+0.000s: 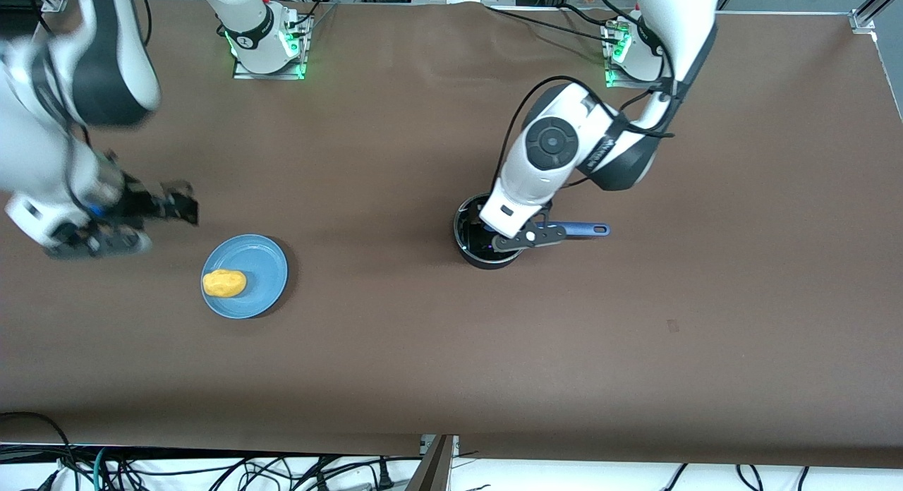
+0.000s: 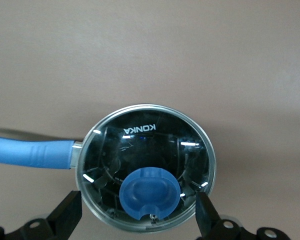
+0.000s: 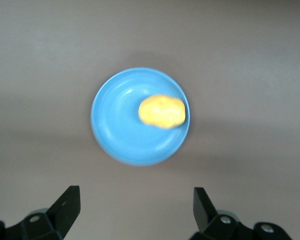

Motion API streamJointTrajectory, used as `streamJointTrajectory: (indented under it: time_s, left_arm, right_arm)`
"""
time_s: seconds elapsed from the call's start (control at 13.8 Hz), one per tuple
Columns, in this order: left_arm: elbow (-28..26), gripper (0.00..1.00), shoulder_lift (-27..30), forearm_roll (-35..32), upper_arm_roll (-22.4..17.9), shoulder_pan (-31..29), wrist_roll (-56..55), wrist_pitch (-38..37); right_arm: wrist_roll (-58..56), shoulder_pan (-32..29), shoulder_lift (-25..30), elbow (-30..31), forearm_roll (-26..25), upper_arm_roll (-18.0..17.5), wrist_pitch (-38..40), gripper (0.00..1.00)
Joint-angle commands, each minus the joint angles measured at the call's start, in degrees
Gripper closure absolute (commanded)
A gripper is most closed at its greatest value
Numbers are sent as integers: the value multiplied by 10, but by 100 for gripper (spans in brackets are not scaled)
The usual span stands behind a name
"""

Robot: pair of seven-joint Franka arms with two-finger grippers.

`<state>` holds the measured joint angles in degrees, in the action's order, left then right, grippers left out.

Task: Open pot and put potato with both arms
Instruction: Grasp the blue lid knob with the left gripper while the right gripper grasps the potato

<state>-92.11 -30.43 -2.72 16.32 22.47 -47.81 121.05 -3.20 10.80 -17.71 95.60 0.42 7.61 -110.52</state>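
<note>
The black pot (image 1: 471, 250) stands mid-table with its blue handle (image 1: 580, 230) pointing toward my left. Its glass lid (image 2: 140, 145) with the blue knob (image 2: 150, 192) is on it. My left gripper (image 1: 495, 238) hangs over the pot, open, with one finger on each side of the knob (image 2: 137, 214) and not touching it. The yellow potato (image 1: 224, 283) lies on the blue plate (image 1: 259, 265). My right gripper (image 1: 183, 202) is open and empty above the table beside the plate. In the right wrist view (image 3: 135, 204) it is short of the plate (image 3: 120, 130) and the potato (image 3: 161, 111).
The brown table cover (image 1: 395, 350) is bare around the pot and the plate. The arm bases stand along the edge farthest from the front camera. Cables hang below the nearest edge.
</note>
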Motion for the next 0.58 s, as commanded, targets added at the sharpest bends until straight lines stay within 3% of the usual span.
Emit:
streamJointTrajectory:
  time_s: [0.0,0.36,0.51]
  left_arm:
    - [-38,0,3,-64,20,0,-46,30]
    - [-61,0,-1,-82,37,8,-95,53]
    - [-61,0,-6,-83,39,8,-104,54]
  right_arm:
    - [-14,-17,-72,-12,33,-2,-72,0]
    - [-10,-22,-136,51,57,-2,-227,0]
    - [-11,-26,-147,55,72,-2,-238,0]
